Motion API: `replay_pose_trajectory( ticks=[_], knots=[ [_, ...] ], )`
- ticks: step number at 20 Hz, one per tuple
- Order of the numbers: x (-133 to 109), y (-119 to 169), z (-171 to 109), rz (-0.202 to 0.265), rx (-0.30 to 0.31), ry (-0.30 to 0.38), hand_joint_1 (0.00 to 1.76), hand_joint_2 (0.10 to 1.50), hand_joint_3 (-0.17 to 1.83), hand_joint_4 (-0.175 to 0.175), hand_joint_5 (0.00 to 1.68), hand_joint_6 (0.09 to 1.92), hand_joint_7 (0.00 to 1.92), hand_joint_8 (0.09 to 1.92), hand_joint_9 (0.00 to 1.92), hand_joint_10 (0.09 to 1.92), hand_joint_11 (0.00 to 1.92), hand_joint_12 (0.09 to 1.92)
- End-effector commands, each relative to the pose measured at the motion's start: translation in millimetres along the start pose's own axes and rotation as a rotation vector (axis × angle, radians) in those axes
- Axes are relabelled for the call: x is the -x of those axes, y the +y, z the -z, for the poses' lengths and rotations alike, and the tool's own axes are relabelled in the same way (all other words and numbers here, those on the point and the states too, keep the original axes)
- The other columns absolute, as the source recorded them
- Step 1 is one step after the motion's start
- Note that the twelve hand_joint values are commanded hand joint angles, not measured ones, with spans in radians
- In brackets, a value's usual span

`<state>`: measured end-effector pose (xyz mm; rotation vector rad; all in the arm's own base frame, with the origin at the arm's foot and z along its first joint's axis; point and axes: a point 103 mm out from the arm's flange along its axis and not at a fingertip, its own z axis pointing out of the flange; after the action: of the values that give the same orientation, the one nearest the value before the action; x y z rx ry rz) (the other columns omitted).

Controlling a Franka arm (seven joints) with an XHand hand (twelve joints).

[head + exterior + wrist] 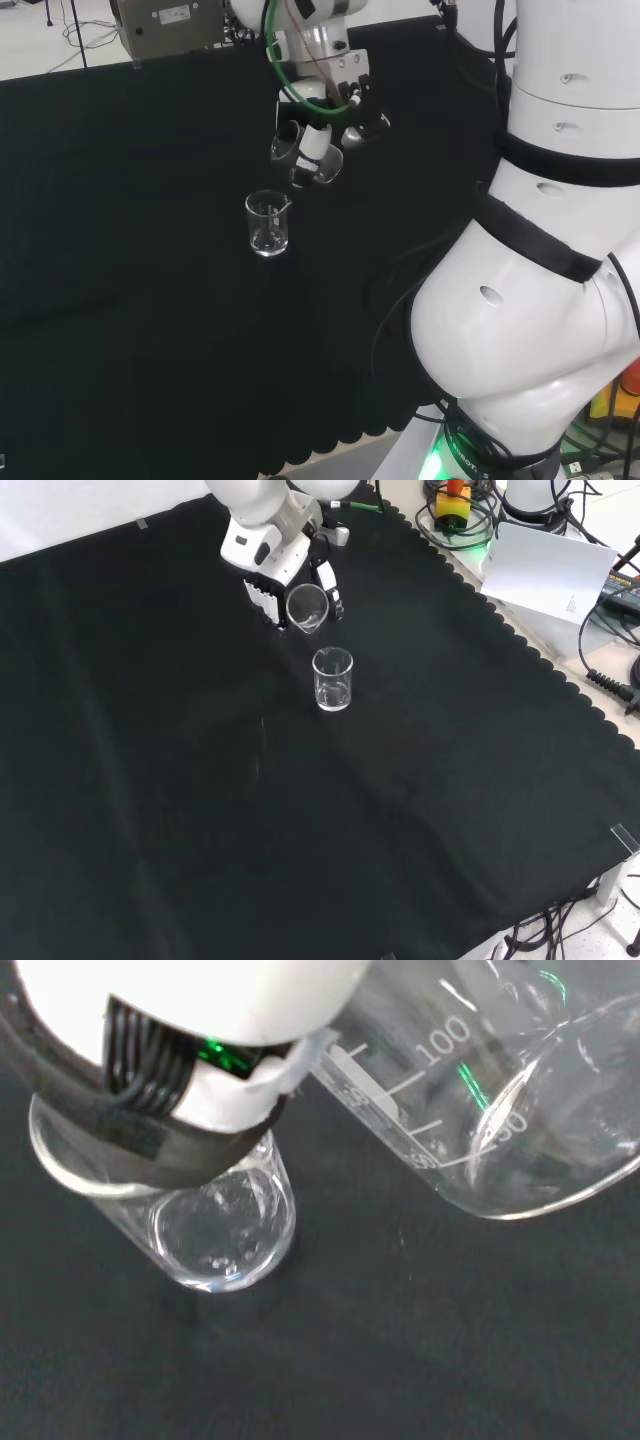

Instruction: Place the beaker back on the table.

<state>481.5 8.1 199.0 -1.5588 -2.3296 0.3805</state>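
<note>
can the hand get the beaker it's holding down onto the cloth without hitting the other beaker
Probably yes. The hand holds its tilted beaker just beyond the standing beaker, with bare black cloth beside it, so a slight sideways shift leaves room.

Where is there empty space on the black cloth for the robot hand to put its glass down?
In the front view, bare black cloth spreads below and to both sides of the standing beaker. It is crowded only right above that beaker, where the robot hand holds the tilted beaker.
</note>
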Motion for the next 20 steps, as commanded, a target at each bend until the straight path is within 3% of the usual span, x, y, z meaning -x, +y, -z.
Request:
replay_pose_trajectory(
  ticks=[1, 9, 16, 20],
  knots=[
    [21.7, 2.9, -9.1, 0.026, 0.097, 0.108, 1.31, 0.68, 0.63, -0.175, 1.24, 0.68, 1.29, 0.67, 1.69, 0.09, 1.46, 0.61],
    [57.1, 26.2, -36.2, 0.03, 0.202, 0.27, 1.3, 0.69, 0.61, -0.175, 1.23, 0.69, 1.28, 0.68, 1.67, 0.09, 1.45, 0.61],
    [89.5, 52.5, -57.0, 0.052, 0.23, 0.386, 1.3, 0.72, 0.57, -0.175, 1.23, 0.69, 1.27, 0.68, 1.65, 0.09, 1.44, 0.62],
    [87.5, 73.0, -64.3, 0.061, 0.235, 0.423, 1.3, 0.73, 0.54, -0.175, 1.23, 0.68, 1.27, 0.67, 1.62, 0.09, 1.42, 0.62]
  ],
)
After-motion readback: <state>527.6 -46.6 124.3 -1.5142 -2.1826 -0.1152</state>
